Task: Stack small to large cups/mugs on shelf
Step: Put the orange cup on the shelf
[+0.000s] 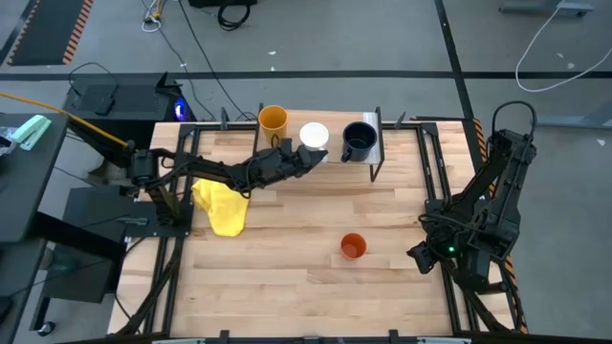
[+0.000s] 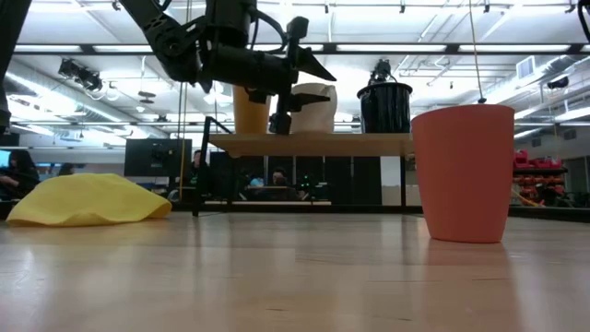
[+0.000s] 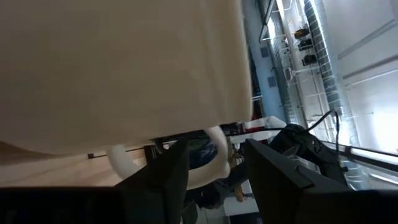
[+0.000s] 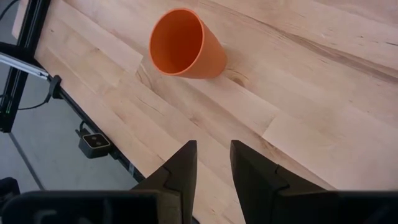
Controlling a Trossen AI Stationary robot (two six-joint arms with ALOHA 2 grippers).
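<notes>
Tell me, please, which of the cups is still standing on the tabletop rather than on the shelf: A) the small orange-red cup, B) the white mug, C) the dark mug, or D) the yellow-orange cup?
A: the small orange-red cup stands alone on the tabletop, while the yellow-orange cup, white mug and dark mug sit in a row on the shelf.

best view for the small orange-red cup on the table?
The right wrist view: the small orange-red cup shows whole, upright on the wooden tabletop, mouth open and unobstructed. The low view shows its side large; the high view shows it tiny. The left wrist view misses it.
</notes>
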